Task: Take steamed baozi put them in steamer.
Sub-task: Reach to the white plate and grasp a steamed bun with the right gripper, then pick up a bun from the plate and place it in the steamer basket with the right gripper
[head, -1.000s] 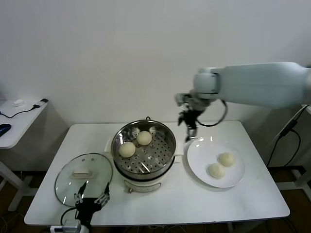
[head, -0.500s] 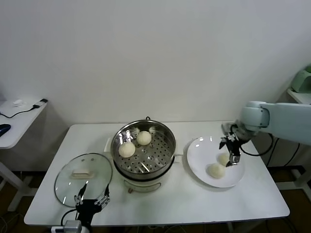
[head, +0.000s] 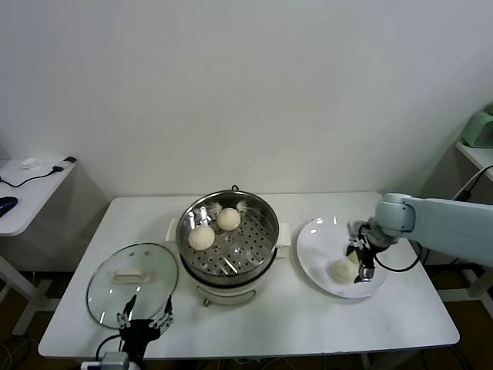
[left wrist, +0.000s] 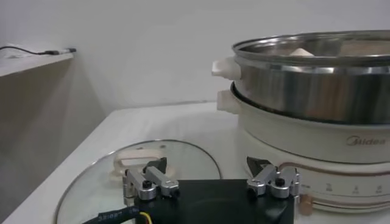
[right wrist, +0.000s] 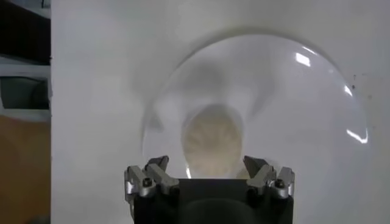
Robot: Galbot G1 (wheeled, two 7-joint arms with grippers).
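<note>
Now, left of the steamer [head: 228, 240], the left claw [head: 144, 317] idles open over the glass lid [head: 132, 274]. 2 baozi [head: 216, 228] sit inside it. Right of it, the right claw [head: 360, 259], spread wide, straddles a plate [head: 316, 248] bun [right wrist: 212, 142]: lower squarely, then close gently.

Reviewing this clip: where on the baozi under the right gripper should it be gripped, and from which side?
Grip the baozi across its widest middle, coming straight down from above. It is a smooth rounded dome lying on the flat plate, so only its sides offer purchase. The open right gripper already straddles it in the wrist view; probably lower and close gently.
</note>
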